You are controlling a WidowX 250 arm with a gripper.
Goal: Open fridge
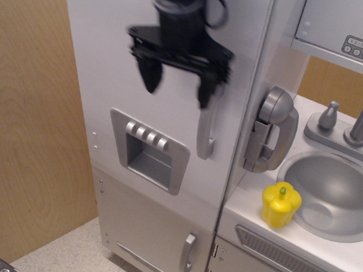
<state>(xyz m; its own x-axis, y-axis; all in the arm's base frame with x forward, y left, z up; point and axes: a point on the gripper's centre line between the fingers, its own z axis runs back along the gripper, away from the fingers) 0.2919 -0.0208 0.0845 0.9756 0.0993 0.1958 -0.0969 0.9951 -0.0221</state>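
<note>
Item: fridge [155,59], tall matte white toy cabinet, door shut, standing at the left end of the toy kitchen unit. Long silver handle [207,128] runs vertically near the door's right edge; smooth moulded plastic. Grey recessed dispenser panel [149,149], four buttons. Black gripper [176,83], jaws spread wide and holding nothing, hangs before the upper door. Handle lies just right of and below the jaws (right fingertip overlaps its top; contact unclear). Glossy yellow toy pepper [281,204] beside the sink [336,193].

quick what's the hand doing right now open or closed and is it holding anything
Hand: open, holding nothing, in front of the fridge door by the top of its long handle.
</note>
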